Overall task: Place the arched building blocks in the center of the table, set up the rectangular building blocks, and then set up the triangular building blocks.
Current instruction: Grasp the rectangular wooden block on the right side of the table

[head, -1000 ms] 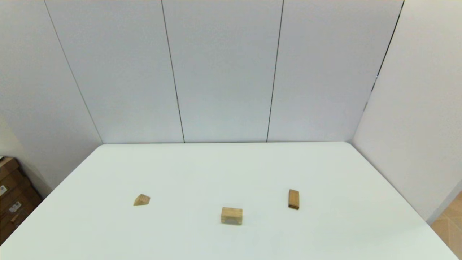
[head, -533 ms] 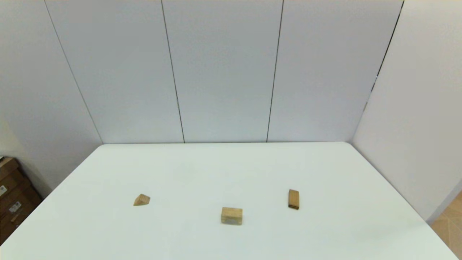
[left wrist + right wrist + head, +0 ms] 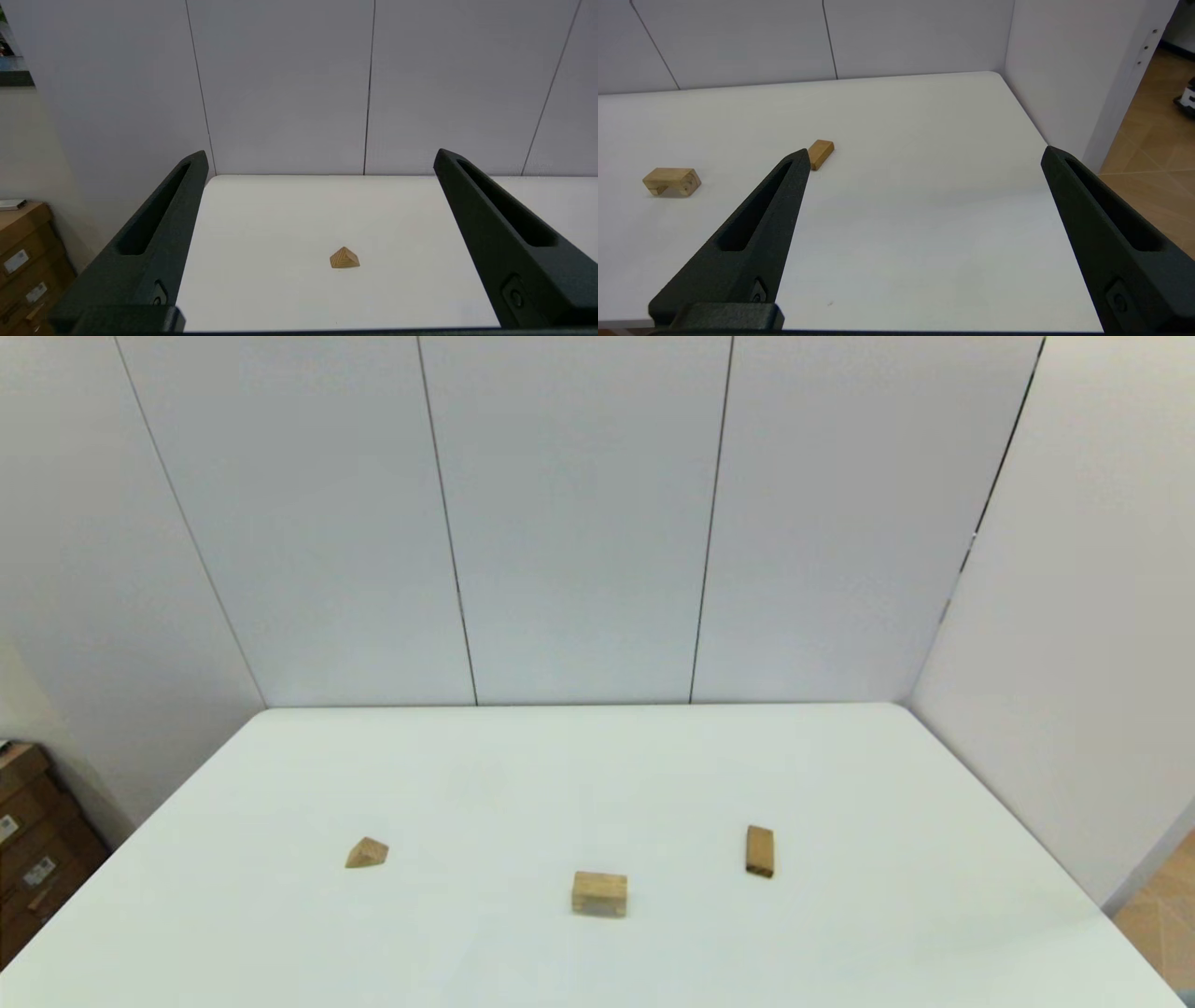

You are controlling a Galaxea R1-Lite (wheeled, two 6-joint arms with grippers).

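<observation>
On the white table (image 3: 597, 775) three wooden blocks lie in a loose row near the front. The pale arched block (image 3: 599, 893) (image 3: 671, 181) sits in the middle, its hollow facing down. To its right lies the darker flat rectangular block (image 3: 760, 850) (image 3: 820, 154). On the left rests the small triangular block (image 3: 367, 852) (image 3: 345, 258). Neither arm shows in the head view. My left gripper (image 3: 320, 161) is open, held back from the table's front edge and facing the triangular block. The right gripper (image 3: 924, 156) is open too, above the table's near right part, with nothing in it.
Grey panel walls (image 3: 579, 523) close off the back and right of the table. Brown cardboard boxes (image 3: 33, 849) stand on the floor off the left edge. Tiled floor (image 3: 1148, 140) shows past the right edge.
</observation>
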